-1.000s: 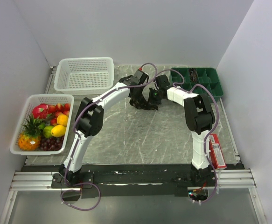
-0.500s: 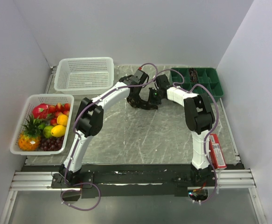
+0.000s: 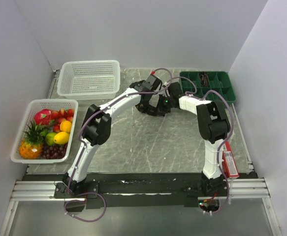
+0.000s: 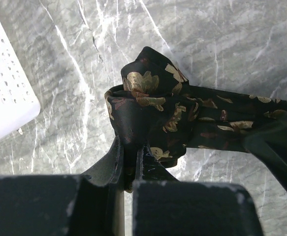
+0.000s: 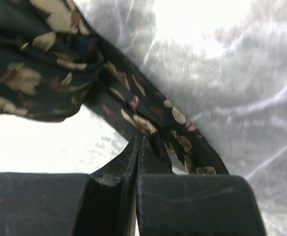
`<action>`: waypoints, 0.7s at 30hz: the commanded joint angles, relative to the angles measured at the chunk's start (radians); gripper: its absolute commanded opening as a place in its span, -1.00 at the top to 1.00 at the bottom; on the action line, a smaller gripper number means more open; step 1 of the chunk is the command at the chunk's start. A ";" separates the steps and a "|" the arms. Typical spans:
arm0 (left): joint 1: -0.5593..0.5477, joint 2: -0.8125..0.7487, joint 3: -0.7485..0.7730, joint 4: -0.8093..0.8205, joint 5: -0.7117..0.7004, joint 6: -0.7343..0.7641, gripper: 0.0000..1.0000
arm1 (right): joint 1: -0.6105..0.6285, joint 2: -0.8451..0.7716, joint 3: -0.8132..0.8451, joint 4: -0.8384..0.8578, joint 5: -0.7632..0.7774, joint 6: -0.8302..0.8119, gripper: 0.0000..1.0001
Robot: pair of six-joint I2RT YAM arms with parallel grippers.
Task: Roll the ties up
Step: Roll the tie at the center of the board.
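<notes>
Across the grey marbled tabletop [image 3: 148, 142], two white-and-black arms reach from the near edge and meet at the far middle, the left arm [image 3: 116, 103] bending in from the left and the right arm [image 3: 209, 120] from the right. An empty white basket [image 3: 89, 78] sits at the far left corner. A second white basket [image 3: 49, 101], filled with mixed fruit, lies on the left side nearer the bases. A green compartment tray [image 3: 217, 91] stands at the far right, with something small and dark in one of its back cells, too small to identify. A red box [image 3: 228, 160] lies along the right edge beside the right arm's base.

Between the two wrists, a dark tie [image 4: 153, 105] with tan and gold leaf shapes lies on the marble, near the empty basket and apart from it. One end is gathered into a loose, bunched coil, and a flat strip runs off from it toward the right arm. The left tool [image 4: 129, 152] is clenched on the coiled end, with fabric pinched between its fingers. The right tool [image 5: 138, 145] is shut, with its tips at the lower edge of the loose strip, which crosses its wrist view on a slant.
</notes>
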 commanded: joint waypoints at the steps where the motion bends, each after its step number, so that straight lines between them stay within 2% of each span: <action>1: -0.008 0.006 0.030 0.017 -0.038 0.022 0.98 | -0.041 -0.126 -0.105 0.226 -0.093 0.122 1.00; 6: -0.008 -0.002 0.024 0.022 -0.031 0.019 0.98 | -0.039 -0.085 -0.148 0.429 -0.175 0.246 1.00; 8: -0.013 -0.004 0.021 0.027 -0.029 0.019 0.98 | -0.033 -0.064 -0.145 0.455 -0.183 0.285 1.00; 12: -0.017 0.001 0.025 0.030 -0.027 0.018 0.98 | -0.005 -0.015 -0.113 0.455 -0.173 0.302 1.00; 19: -0.023 0.006 0.030 0.030 -0.028 0.015 0.98 | 0.027 0.088 0.055 0.255 -0.098 0.265 1.00; 21: -0.025 0.004 0.030 0.031 -0.023 0.013 0.98 | 0.028 0.104 0.063 0.257 -0.096 0.268 1.00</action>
